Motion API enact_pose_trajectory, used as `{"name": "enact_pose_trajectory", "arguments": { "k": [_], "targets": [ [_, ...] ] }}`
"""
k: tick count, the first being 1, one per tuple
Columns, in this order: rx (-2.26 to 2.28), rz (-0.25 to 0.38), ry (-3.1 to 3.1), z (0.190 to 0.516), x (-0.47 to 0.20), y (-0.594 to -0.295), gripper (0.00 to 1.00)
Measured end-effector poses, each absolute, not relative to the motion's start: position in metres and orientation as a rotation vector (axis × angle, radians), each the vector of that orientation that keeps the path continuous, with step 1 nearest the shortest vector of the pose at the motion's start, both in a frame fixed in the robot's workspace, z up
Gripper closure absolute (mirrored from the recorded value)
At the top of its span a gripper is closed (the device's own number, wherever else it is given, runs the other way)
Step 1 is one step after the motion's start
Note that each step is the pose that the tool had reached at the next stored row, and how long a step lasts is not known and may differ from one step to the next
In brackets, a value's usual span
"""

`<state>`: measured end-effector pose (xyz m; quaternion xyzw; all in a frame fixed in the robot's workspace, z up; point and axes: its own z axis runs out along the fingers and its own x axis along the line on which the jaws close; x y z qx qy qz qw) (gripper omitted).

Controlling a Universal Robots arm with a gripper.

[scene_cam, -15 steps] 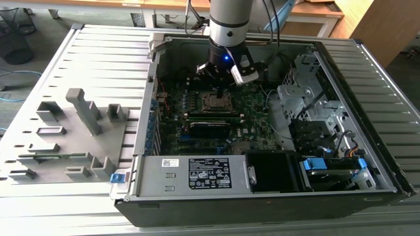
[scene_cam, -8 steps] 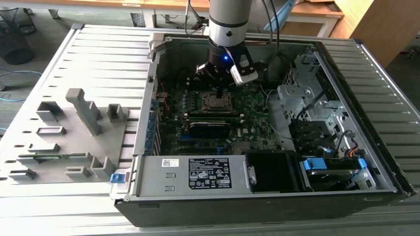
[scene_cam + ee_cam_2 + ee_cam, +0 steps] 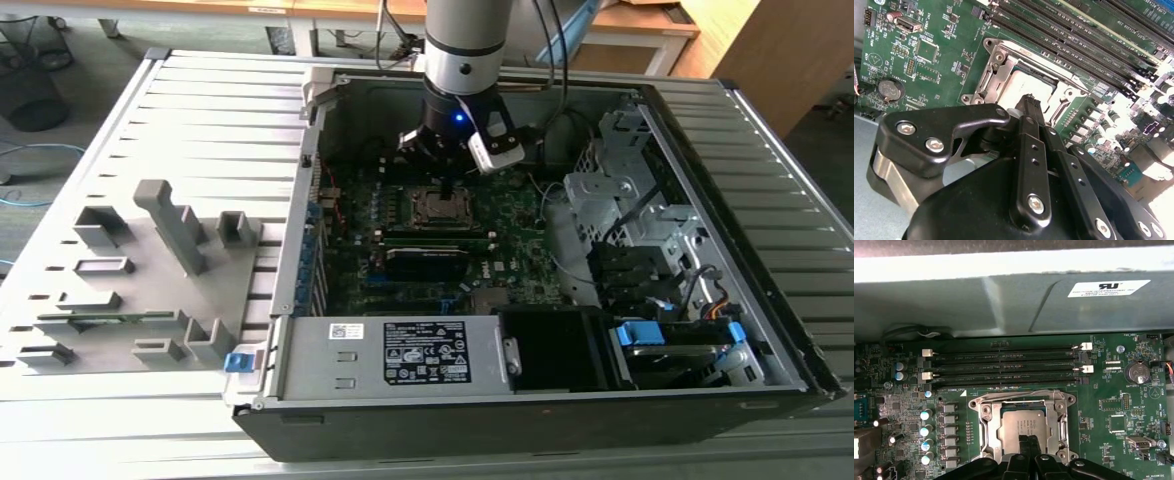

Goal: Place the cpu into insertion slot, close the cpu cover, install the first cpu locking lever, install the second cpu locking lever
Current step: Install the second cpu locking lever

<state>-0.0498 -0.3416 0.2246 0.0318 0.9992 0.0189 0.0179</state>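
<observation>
My claw (image 3: 1028,100) hangs low inside the open computer case (image 3: 747,130), its two black fingers (image 3: 1026,450) pressed together with nothing between them, their tips right over the edge of the socket. In both wrist views the cpu (image 3: 1021,424) lies flat in the insertion slot, its dull silver-grey top facing up, and the cpu cover (image 3: 983,402) sits down around it as a silvery frame, the chip showing through the square window. Whether the cover is fully latched I cannot tell, and I cannot make out how the locking levers stand. In the first wrist view four long black memory slots (image 3: 1004,367) run across the green motherboard (image 3: 1114,405) just beyond the socket, a row of small capacitors (image 3: 925,430) stands to one side of it, and a round coin battery (image 3: 1137,372) sits near the far end of the slots. In the exterior view my arm (image 3: 465,40) comes down from twelve o'clock and the socket lies near the centre of the case, just below my wrist; the power supply (image 3: 400,355) fills the six o'clock edge and blue-tabbed drive bays (image 3: 667,335) sit toward four o'clock. Outside the case, toward nine o'clock, a grey fixture tray (image 3: 134,270) with upright blocks rests on the slatted metal table (image 3: 200,110).
</observation>
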Motion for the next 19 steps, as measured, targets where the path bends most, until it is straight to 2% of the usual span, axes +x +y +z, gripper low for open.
{"name": "enact_pose_trajectory", "arguments": {
  "k": [10,19],
  "targets": [
    [0.1,0.092,3.113,0.233,-0.045,-0.349,0.89],
    [0.1,0.093,3.113,0.234,-0.044,-0.367,0.89]
  ]
}}
